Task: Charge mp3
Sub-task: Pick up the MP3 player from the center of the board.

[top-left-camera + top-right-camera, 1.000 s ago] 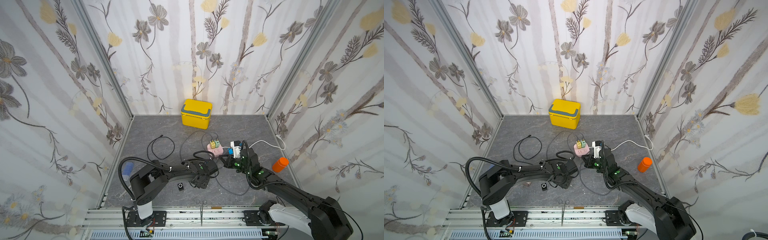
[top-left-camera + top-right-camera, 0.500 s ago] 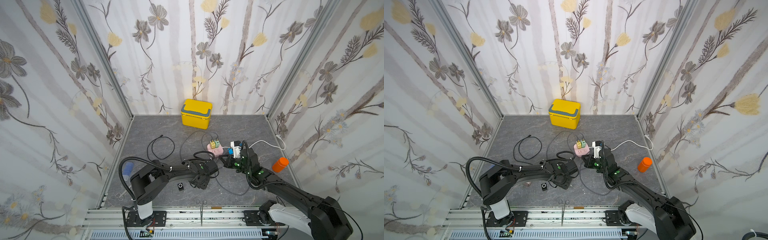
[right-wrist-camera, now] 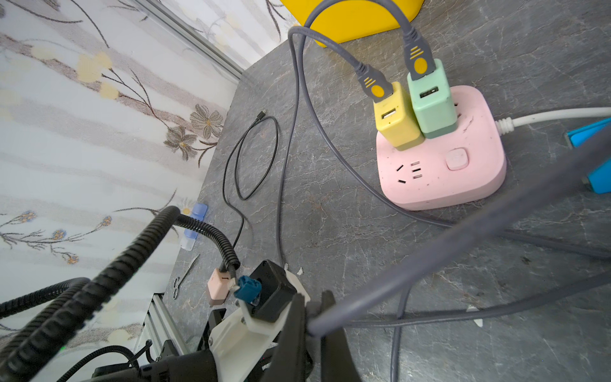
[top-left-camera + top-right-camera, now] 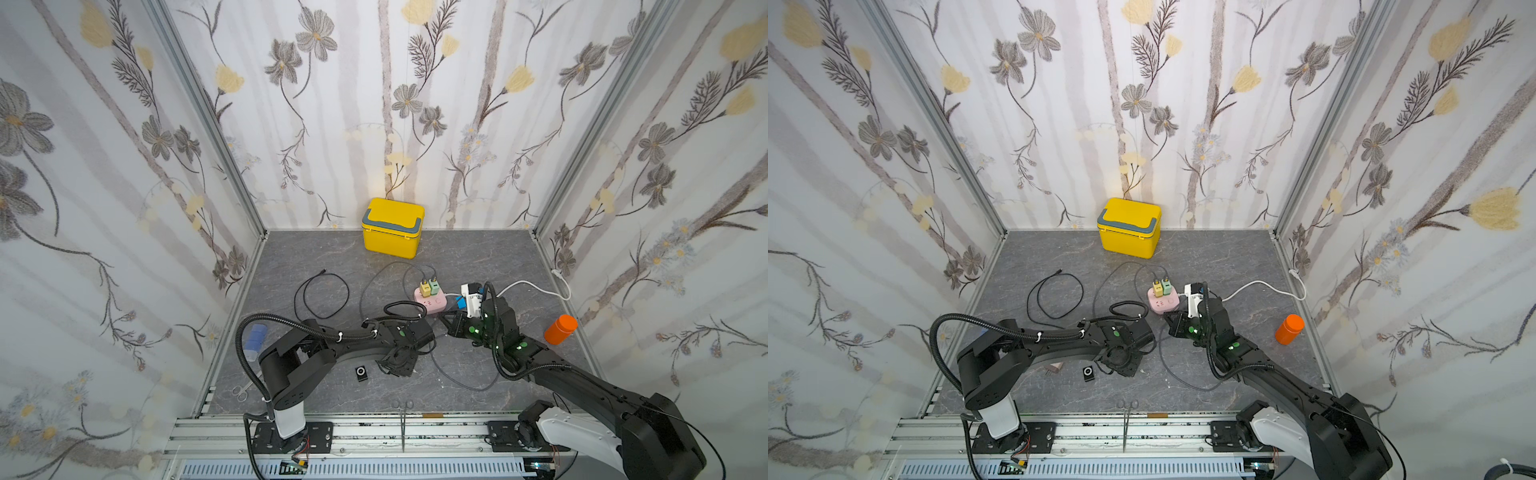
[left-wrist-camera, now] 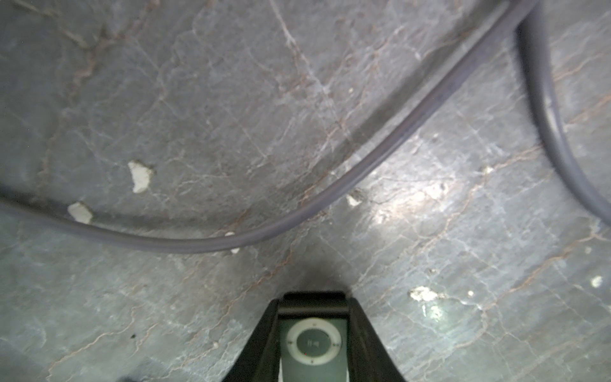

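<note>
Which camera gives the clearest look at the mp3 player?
The left wrist view: the mp3 player sits close up, click wheel clear, between the fingers of the left end effector. Both top views have it hidden under the left end effector. The right wrist view does not show it.

Grey marble-look tabletop (image 4: 478, 257): yellow box (image 4: 392, 227) at back wall, pink pwr strip (image 4: 432, 301) mid w/ 2 chargers (image 4: 429, 286) plugged in, black cable (image 4: 322, 297) looped to its left, grey cable (image 4: 457, 380) trailing fwd, orange bottle (image 4: 561, 329) by right wall, mp3 player (image 4: 362, 372) near front, scissors (image 4: 402, 411) at front edge.
</note>
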